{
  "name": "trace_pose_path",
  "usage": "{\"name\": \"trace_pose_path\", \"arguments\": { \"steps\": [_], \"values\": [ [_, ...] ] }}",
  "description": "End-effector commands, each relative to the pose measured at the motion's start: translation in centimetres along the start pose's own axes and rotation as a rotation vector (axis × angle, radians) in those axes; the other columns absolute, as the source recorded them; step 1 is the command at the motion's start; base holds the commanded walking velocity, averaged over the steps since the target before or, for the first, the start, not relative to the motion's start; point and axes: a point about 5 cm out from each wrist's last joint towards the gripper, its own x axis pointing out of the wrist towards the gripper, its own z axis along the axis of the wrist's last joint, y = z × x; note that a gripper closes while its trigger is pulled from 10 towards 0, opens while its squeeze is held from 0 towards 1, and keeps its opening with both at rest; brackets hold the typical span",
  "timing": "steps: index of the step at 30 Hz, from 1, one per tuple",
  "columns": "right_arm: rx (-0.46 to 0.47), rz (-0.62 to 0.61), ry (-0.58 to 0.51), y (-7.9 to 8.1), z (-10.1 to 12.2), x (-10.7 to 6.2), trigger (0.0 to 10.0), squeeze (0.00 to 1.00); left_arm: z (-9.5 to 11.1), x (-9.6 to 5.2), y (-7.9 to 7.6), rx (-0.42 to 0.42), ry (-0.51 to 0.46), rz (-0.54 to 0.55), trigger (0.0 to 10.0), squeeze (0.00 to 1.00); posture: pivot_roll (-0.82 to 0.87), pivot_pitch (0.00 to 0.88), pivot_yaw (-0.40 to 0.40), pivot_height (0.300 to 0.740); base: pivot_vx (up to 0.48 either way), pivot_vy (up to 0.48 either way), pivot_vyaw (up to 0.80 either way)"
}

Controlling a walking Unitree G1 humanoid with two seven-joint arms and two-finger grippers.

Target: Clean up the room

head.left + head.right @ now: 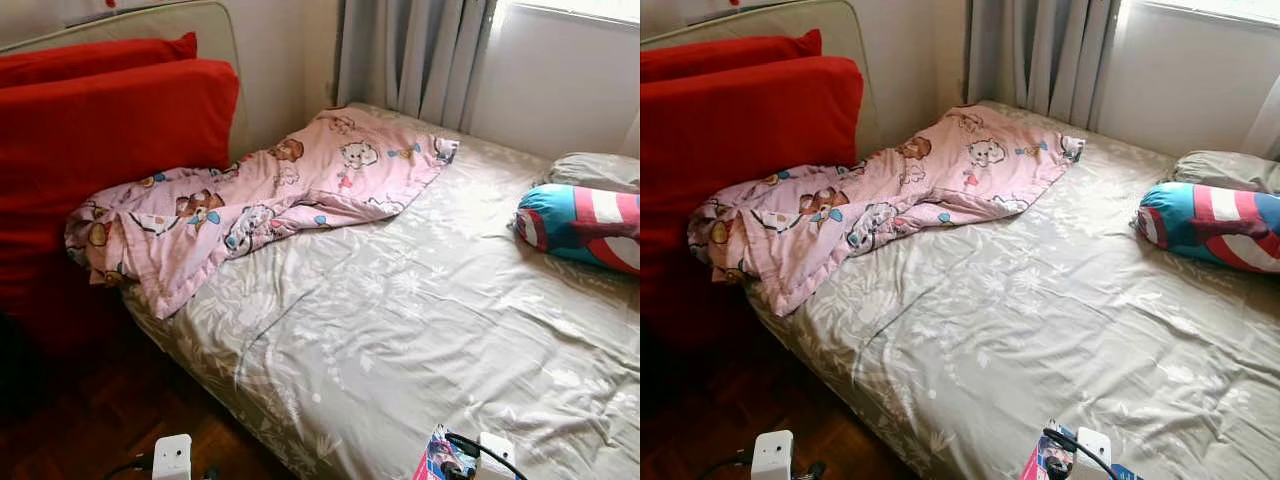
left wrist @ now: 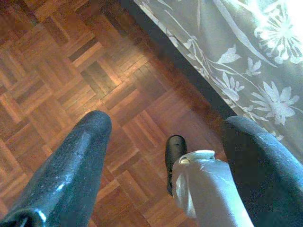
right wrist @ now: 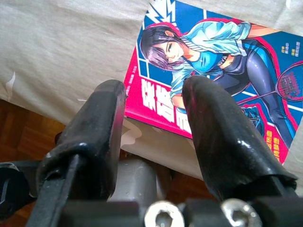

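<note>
A bed covered in a grey sheet with a pale floral print (image 1: 420, 330) takes up most of the scene, running from the near right to the far wall. A crumpled pink blanket printed with cartoon bears (image 1: 250, 200) lies across its far left part, one end hanging over the left edge of the mattress. Just left of that edge, two large red cushions (image 1: 100, 140) stand stacked against a beige padded headboard (image 1: 215, 40). On the right side of the bed lies a bolster pillow in blue, red and white stripes (image 1: 585, 228), with a grey pillow (image 1: 595, 170) just beyond it. Grey curtains (image 1: 410, 55) hang at the far wall beside a bright window. A thin comic book with a pink and blue cover showing a drawn figure with a racket (image 3: 213, 71) lies flat on the near edge of the sheet. The right gripper (image 3: 154, 118) hangs low at that near edge, its two black fingers parted, with the book's pink corner between and just beyond their tips; whether they touch it I cannot tell. The left gripper (image 2: 163, 142) hangs to the left of the bed over the dark wooden parquet floor (image 2: 71, 61), its fingers spread wide with nothing between them.
</note>
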Motion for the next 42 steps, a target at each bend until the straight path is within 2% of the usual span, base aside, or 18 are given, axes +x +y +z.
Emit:
{"name": "trace_pose_path", "arguments": {
  "steps": [1,10,20,26,34,38,42],
  "values": [
    [0.003,-0.004,0.001,0.0,0.2,0.0,10.0,0.00,-0.4,-0.1,0.4,-0.003,0.021,0.009,10.0,0.00,-0.03,0.000,-0.011,0.740,0.000,0.000,-0.80],
    [0.002,-0.005,0.004,0.0,0.1,0.0,10.0,0.00,-0.6,-0.2,0.9,-0.006,0.036,0.012,10.0,0.00,-0.03,0.000,-0.006,0.740,0.000,0.000,-0.80],
    [0.007,-0.007,0.006,0.1,0.1,0.1,10.0,0.00,-0.5,-0.1,0.7,-0.012,0.043,0.008,10.0,0.00,-0.03,0.000,0.000,0.740,0.000,0.000,-0.80],
    [0.003,-0.006,0.007,0.2,0.1,0.1,10.0,0.00,-0.6,-0.1,0.8,0.000,0.042,0.006,10.0,0.00,-0.03,0.000,0.004,0.740,0.000,0.400,-0.80],
    [-0.007,0.001,0.001,0.4,0.0,0.1,10.0,0.00,-0.5,-0.1,0.6,0.011,0.039,0.001,10.0,0.00,-0.03,0.000,0.017,0.740,0.000,0.000,0.00],
    [-0.008,0.002,0.002,0.4,-0.2,0.0,10.0,0.00,0.2,0.1,0.3,0.015,0.025,-0.007,10.0,0.00,-0.03,0.000,0.027,0.740,0.000,0.000,0.00],
    [0.000,-0.006,-0.004,0.4,-0.2,0.0,10.0,0.00,0.4,0.2,0.3,0.022,0.022,-0.007,10.0,0.00,-0.03,0.000,0.026,0.740,0.000,0.441,0.00]
  ]
}}
